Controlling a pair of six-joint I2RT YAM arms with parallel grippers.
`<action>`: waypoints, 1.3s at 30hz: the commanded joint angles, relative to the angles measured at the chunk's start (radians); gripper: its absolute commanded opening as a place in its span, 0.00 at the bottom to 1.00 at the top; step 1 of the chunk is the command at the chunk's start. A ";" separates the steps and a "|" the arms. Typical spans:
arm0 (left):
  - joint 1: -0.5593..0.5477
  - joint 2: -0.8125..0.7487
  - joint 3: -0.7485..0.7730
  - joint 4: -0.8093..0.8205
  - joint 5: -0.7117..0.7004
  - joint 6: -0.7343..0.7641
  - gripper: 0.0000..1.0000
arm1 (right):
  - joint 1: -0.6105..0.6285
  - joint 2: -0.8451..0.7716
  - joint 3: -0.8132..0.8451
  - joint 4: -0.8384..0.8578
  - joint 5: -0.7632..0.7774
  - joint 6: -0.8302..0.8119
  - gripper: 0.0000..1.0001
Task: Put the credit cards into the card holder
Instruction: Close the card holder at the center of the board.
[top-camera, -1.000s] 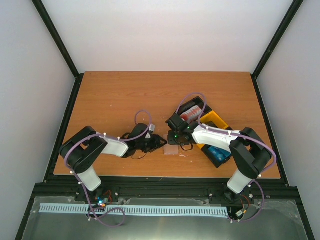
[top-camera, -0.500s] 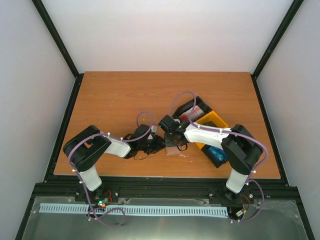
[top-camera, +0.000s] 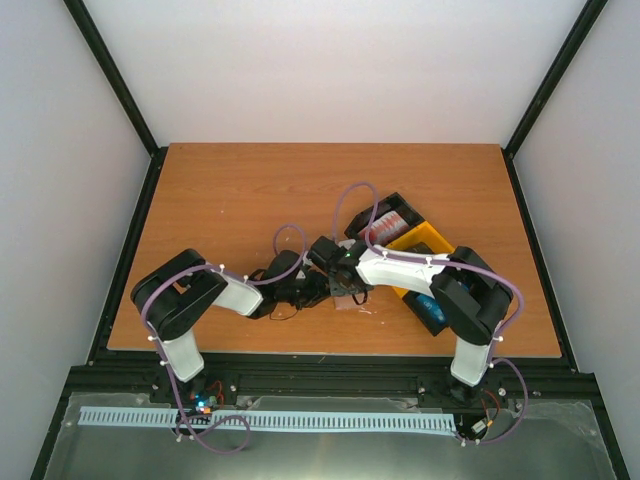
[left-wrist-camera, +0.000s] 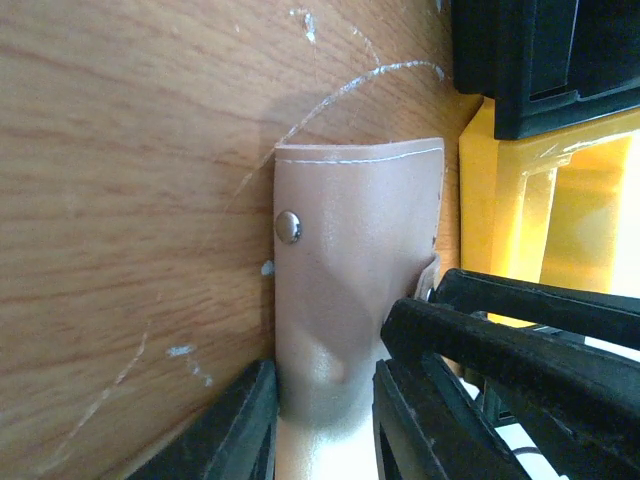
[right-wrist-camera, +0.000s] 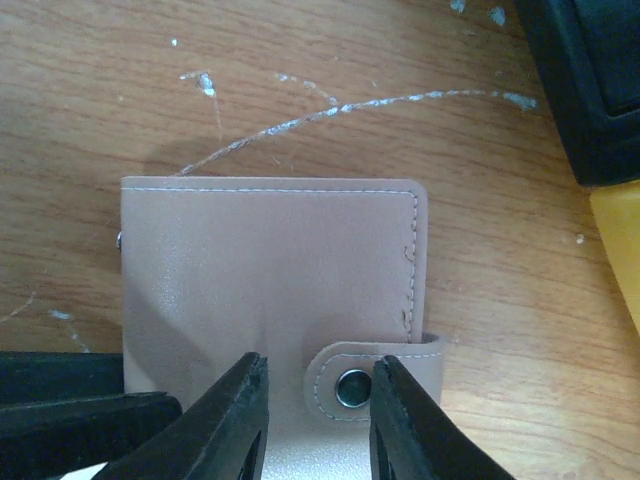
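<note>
The tan card holder (right-wrist-camera: 270, 260) lies closed on the table, its snap tab (right-wrist-camera: 385, 365) fastened. In the top view it (top-camera: 347, 301) shows between the two grippers. My left gripper (left-wrist-camera: 325, 420) is shut on the card holder (left-wrist-camera: 350, 250), one jaw on each side of its near end. My right gripper (right-wrist-camera: 315, 420) is open just above the holder, its jaws to either side of the snap tab. Red credit cards (top-camera: 386, 222) and blue credit cards (top-camera: 432, 306) lie in the tray. Neither gripper holds a card.
The black-and-yellow tray (top-camera: 428, 240) stands just right of the holder; its edge shows in the left wrist view (left-wrist-camera: 500, 200) and the right wrist view (right-wrist-camera: 590, 90). The right gripper's black fingers (left-wrist-camera: 500, 345) cross close beside my left jaws.
My right gripper has turned a little, still above the card holder. The left gripper has stayed at the holder.
</note>
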 joint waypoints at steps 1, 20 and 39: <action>-0.018 0.084 -0.085 -0.271 -0.059 -0.027 0.30 | 0.016 0.022 0.024 -0.049 0.073 0.026 0.30; -0.016 0.080 -0.106 -0.222 -0.036 -0.046 0.30 | 0.021 -0.007 0.019 -0.061 0.131 0.052 0.03; -0.016 0.102 -0.067 -0.143 0.019 0.006 0.42 | -0.055 -0.274 -0.257 0.300 -0.098 -0.008 0.03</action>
